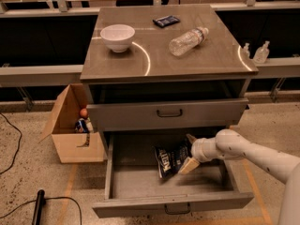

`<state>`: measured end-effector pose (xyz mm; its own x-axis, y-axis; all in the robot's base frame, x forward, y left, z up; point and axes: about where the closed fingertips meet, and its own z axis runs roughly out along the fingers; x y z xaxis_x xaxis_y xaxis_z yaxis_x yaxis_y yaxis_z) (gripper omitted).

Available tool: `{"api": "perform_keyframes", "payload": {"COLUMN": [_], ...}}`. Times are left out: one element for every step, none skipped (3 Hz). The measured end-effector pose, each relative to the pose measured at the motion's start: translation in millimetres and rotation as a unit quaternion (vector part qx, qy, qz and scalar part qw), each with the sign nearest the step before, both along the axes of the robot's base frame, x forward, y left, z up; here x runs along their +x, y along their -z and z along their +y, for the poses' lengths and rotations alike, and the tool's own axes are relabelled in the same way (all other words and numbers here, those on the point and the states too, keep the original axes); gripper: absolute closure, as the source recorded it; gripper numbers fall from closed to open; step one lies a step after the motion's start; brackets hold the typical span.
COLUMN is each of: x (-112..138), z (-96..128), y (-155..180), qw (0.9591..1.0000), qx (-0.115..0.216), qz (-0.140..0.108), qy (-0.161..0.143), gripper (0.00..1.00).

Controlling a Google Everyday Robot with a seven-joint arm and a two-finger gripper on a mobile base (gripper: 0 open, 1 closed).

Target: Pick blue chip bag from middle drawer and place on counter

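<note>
Camera view: two-finger gripper [189,152] inside open wide grey metal middle drawer [140,204], fingers spread, unclenched, straddling rt edge of glossy navy blue chip bag [168,159] at tray centre-right. Glossy grey-brown counter [199,62] above: white bowl [117,36], clear bottle [187,41].

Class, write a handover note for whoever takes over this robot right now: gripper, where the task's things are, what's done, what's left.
Gripper: inside the open middle drawer, fingers open on either side of the right end of the blue chip bag.
Bag: lying in the drawer, not lifted.
Done: drawer open, gripper at the bag.
Left: close on the bag, lift it, place it on the counter.
</note>
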<state>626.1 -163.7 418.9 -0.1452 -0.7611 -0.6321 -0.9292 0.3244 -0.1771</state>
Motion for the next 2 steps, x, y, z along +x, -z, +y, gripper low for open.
{"api": "perform_keyframes", "payload": {"x": [4.8,5.9], "z": [4.2,9.3], "y": [11.5,16.6], "qw": [0.9999,0.9997], "qx": [0.002,0.006], "qz": [0.009,0.013], "qy": [-0.007,-0.018], "gripper": [0.01,0.13]}}
